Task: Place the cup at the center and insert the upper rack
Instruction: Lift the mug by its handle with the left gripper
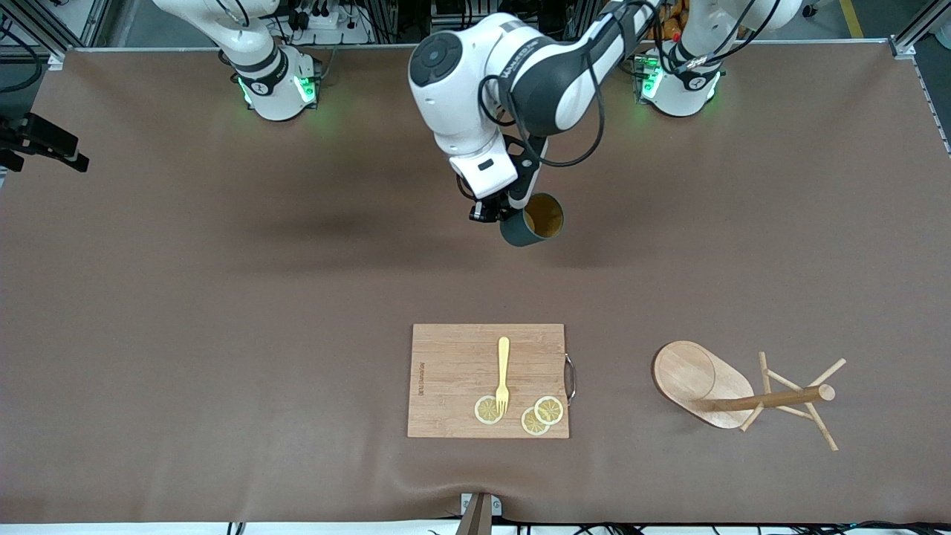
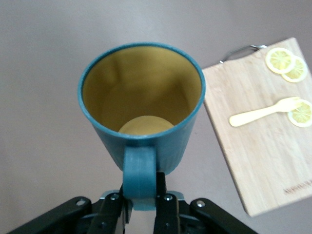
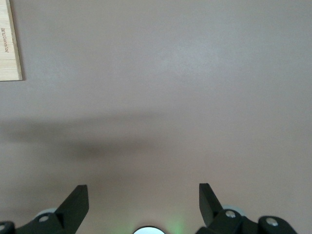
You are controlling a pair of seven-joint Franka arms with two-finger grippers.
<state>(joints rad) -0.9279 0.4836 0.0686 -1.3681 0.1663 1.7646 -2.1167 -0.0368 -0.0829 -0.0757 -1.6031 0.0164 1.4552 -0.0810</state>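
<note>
My left gripper [image 1: 504, 213] is shut on the loop handle of the dark teal cup [image 1: 536, 223] and holds it in the air over the middle of the table. The cup is tilted and shows its mustard-yellow inside. In the left wrist view the fingers [image 2: 165, 192] clamp the handle below the cup [image 2: 141, 97]. The upper rack [image 1: 743, 392] lies on its side toward the left arm's end of the table, oval base [image 1: 698, 375] up on edge, pole and pegs resting on the table. My right gripper [image 3: 144, 200] is open and empty over bare table.
A wooden cutting board [image 1: 453, 364] with a metal handle lies nearer to the front camera than the cup. It carries a yellow fork [image 1: 503, 371] and three lemon slices [image 1: 548, 409]. The board also shows in the left wrist view [image 2: 263, 156] and a corner in the right wrist view [image 3: 9, 44].
</note>
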